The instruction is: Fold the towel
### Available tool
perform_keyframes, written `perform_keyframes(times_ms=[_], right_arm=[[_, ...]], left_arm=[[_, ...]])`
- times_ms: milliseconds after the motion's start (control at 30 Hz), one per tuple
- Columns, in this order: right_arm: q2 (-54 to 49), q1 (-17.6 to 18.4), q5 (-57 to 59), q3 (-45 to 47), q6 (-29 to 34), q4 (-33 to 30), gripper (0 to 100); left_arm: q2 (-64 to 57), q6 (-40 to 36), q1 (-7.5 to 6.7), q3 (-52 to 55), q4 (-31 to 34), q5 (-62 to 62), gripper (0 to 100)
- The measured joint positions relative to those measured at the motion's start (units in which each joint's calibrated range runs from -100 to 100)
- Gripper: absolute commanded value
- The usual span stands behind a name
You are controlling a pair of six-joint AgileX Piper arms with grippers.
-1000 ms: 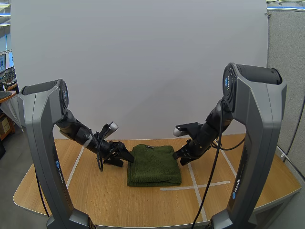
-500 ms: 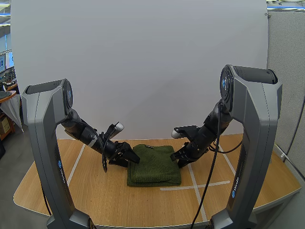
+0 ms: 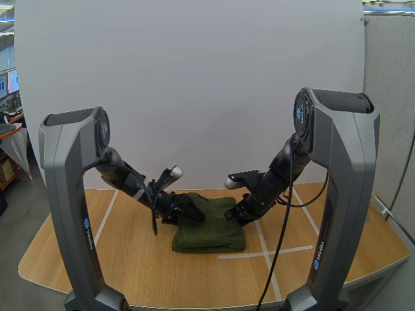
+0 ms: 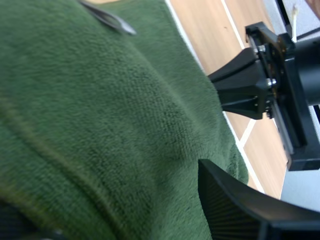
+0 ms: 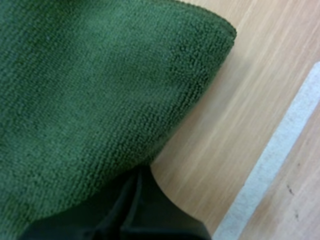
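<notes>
The dark green towel [image 3: 211,228] lies folded into a thick rectangle at the middle of the wooden tabletop [image 3: 123,259], a doubled edge along its near side; its plush pile shows close up under the left wrist camera [image 4: 100,125], where a small grey tag [image 4: 107,19] lies on the cloth near one edge. The left claw [image 3: 192,214] is down on the towel's far left corner; it is released, its fingers apart, one ribbed finger [image 4: 235,210] standing just over the cloth with the towel spread across the gap. The right claw [image 3: 235,215] sits at the towel's far right edge; from the left wrist it appears as a black wedge [image 4: 225,87] pointing at the towel's border. It is clenched, its fingers lying together as one dark wedge [image 5: 137,190] whose tip touches the side edge of the towel [image 5: 85,85], away from its rounded corner, gripping nothing that I can see. Strips of white tape [image 3: 266,253] cross the tabletop to the right of the towel; one strip [image 5: 270,175] runs near that corner.
</notes>
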Motion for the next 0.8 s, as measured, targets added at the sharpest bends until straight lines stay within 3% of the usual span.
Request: perform_keyframes(times_ms=[267,733,800], right_arm=[[0.0,0.0,0.0,0.0,-0.2,0.0,0],[0.0,0.0,0.0,0.0,-0.2,0.0,0],[0.0,0.0,0.0,0.0,-0.2,0.0,0]], left_arm=[[0.0,1.4,-2.61,0.0,-3.7,-0.4,100],[2.7,2.2,-5.22,-0.1,-8.6,-2.1,99],[3.1,2.2,-5.22,-0.2,-9.1,-1.5,78]])
